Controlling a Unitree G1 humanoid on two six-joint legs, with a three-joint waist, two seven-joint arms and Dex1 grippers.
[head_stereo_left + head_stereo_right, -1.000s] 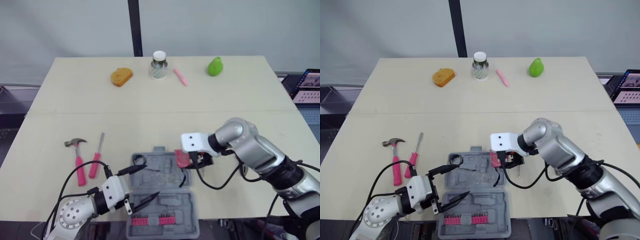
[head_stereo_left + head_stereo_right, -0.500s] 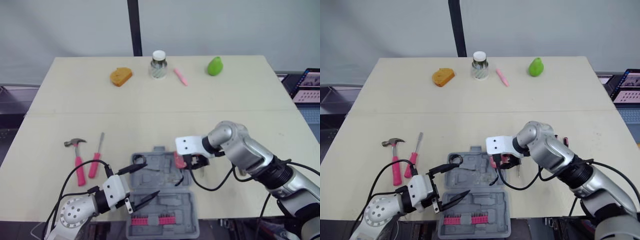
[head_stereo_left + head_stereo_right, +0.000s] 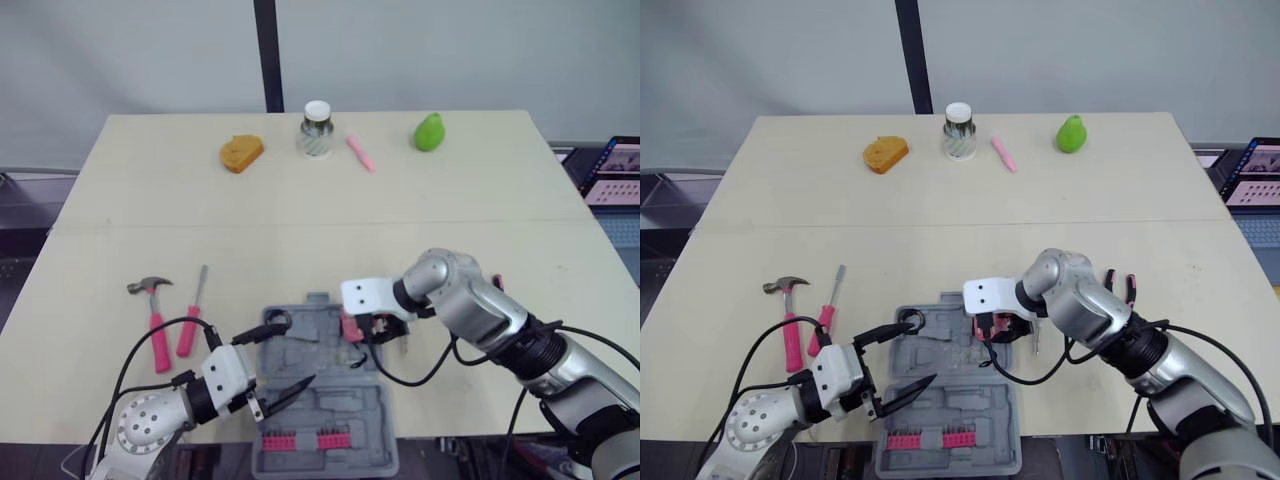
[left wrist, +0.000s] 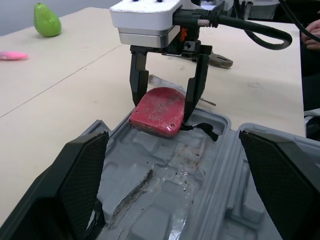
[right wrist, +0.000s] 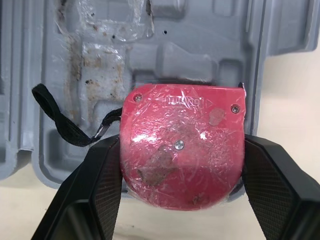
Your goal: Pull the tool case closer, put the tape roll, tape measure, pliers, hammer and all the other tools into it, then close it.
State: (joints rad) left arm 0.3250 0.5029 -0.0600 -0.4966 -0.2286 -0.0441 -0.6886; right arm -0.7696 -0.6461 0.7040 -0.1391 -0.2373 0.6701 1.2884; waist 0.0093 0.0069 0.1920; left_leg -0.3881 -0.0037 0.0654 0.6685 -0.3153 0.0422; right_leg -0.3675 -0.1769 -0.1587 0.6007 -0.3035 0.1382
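The grey tool case (image 3: 320,385) lies open at the table's near edge. My right gripper (image 3: 364,328) is shut on the red tape measure (image 5: 182,145), holding it low over the case's far right corner, with its black strap trailing into the tray. My left gripper (image 3: 290,353) hovers open over the case's left half with nothing between its fingers. A pink-handled hammer (image 3: 156,322) and a pink screwdriver (image 3: 192,315) lie on the table left of the case. Pink-handled pliers (image 3: 1118,290) lie to the right, behind my right arm.
A row of red bits (image 3: 320,440) sits in the case's near half. Along the far edge stand an orange object (image 3: 242,153), a jar with a white lid (image 3: 317,130), a pink pen (image 3: 360,153) and a green pear (image 3: 430,132). A laptop (image 3: 615,172) stands off the table at the right.
My right gripper has lowered the tape measure a little over the case's far right corner. The left gripper has barely moved.
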